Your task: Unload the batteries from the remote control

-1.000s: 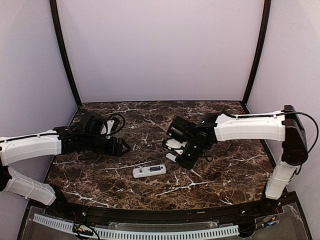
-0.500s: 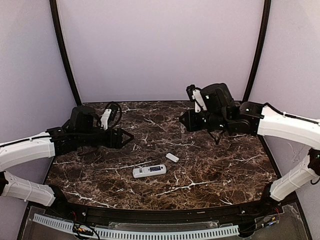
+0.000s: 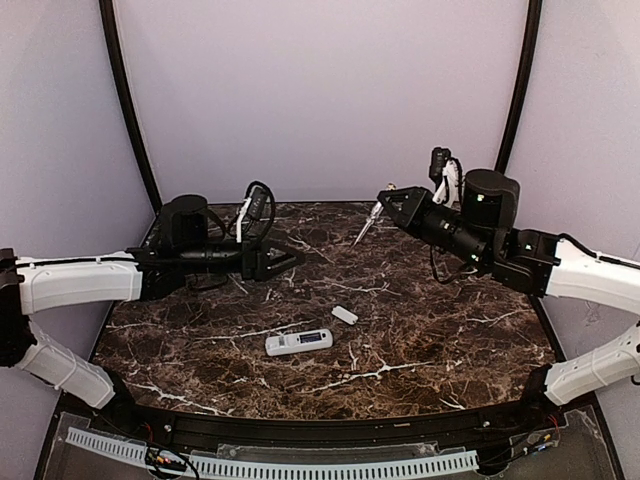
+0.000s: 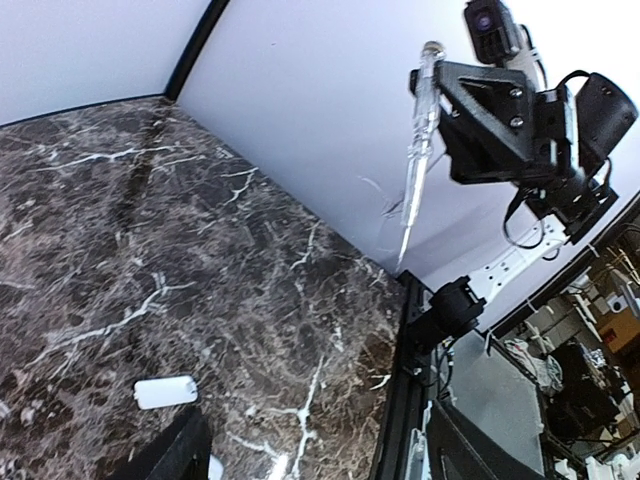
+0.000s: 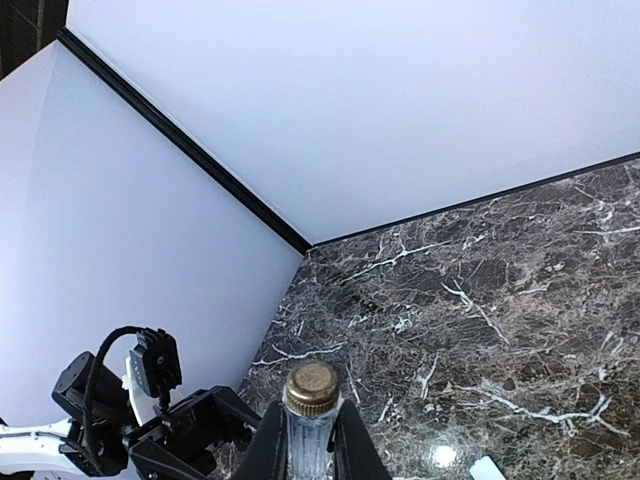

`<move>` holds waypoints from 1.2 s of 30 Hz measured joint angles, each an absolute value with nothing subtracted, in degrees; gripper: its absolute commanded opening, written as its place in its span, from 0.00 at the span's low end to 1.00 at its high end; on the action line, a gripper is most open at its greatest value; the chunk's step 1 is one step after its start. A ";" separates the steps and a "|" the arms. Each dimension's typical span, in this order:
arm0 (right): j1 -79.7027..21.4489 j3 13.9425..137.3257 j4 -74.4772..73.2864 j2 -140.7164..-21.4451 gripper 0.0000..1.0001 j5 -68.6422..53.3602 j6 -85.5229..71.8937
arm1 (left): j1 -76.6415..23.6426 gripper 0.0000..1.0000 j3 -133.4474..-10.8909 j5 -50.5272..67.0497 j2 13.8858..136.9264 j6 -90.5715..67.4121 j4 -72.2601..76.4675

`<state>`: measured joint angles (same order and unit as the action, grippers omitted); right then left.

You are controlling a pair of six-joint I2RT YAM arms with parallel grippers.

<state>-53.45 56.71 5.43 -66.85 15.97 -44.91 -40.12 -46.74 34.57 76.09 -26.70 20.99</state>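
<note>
Right tool [image 3: 392, 194] tight around a clear-handled screwdriver [image 3: 367, 224]; left tool [image 3: 285, 263] wide apart, empty; remote control [image 3: 298, 342] apart from both.

From above and behind the arms, the top camera took in the whole bench [image 3: 450, 345]. The left wrist camera faced across it toward the right gripper [image 4: 438, 90]; the right wrist's, screwdriver [image 5: 312, 400] close in front, faced the left gripper [image 5: 235, 420].

Even, diffuse light is supplied from above; the pale walls [image 3: 320, 100] are rendered with a lilac cast, and only soft shadows are formed. Small glints are reflected by the polished counter [image 5: 560, 300] in both wrist views. The black corner posts [image 3: 132, 112] are bowed by lens distortion in the top view.
</note>
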 measured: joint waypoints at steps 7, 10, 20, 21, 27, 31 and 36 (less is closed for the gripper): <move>-53.43 54.00 10.33 -67.53 0.00 15.55 -51.51 | -41.56 0.73 -52.38 38.59 81.58 -28.12 27.40; -53.43 55.20 10.00 -69.23 0.00 15.03 -53.34 | -42.30 0.70 -55.13 38.89 83.57 -27.62 27.75; -53.45 60.51 3.29 -72.66 0.00 15.29 -57.34 | -47.99 0.56 -66.37 31.44 89.23 -16.03 15.25; -53.45 60.93 2.68 -72.73 0.00 15.35 -57.63 | -48.47 0.55 -67.11 29.89 89.38 -14.76 14.09; -53.45 62.94 -0.69 -73.34 0.00 15.99 -59.29 | -49.80 0.50 -69.60 22.00 90.32 -9.47 8.45; -53.45 64.73 -3.60 -74.74 0.00 16.56 -60.62 | -50.17 0.45 -71.88 18.65 92.05 -6.87 5.41; -53.45 65.91 -6.63 -76.14 0.00 16.73 -62.57 | -51.35 0.34 -73.60 16.32 93.69 -4.56 3.11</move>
